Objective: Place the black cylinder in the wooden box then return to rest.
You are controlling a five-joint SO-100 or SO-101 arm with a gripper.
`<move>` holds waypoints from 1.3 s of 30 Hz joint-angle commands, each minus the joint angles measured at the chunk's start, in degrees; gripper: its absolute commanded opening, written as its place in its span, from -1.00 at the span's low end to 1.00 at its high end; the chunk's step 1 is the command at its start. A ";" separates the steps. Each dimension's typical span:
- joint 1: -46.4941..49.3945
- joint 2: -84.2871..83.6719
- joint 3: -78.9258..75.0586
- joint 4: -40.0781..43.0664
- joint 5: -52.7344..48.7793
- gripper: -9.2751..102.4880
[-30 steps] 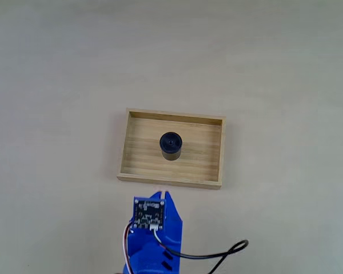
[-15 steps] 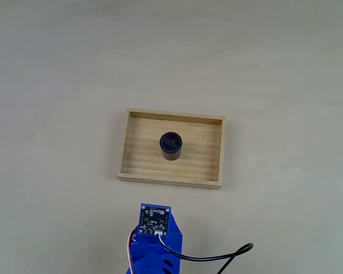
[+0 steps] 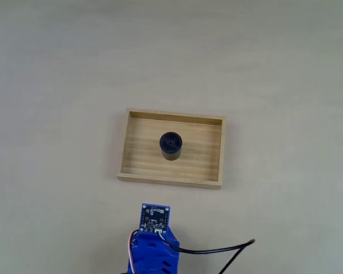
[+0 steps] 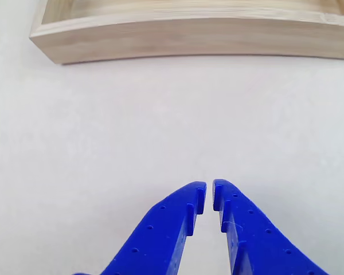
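Cylinder [image 3: 171, 145] stands in the box [image 3: 131, 149]; the gripper [image 4: 209, 192], nearly closed and empty, could be snagged by its cable [image 3: 217, 249].

One black cylinder [image 3: 171, 145], one wooden box [image 3: 134, 173], one blue arm [image 3: 153, 254].

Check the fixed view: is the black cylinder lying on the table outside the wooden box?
No, the black cylinder stands upright on the floor of the wooden box, near its middle.
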 commanded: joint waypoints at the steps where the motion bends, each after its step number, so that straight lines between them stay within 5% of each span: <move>1: -0.97 -1.05 0.26 0.18 -0.53 -0.84; 19: -2.20 -3.52 2.99 13.45 -0.53 -0.84; 39: -2.55 -3.60 2.99 13.71 -3.60 -0.84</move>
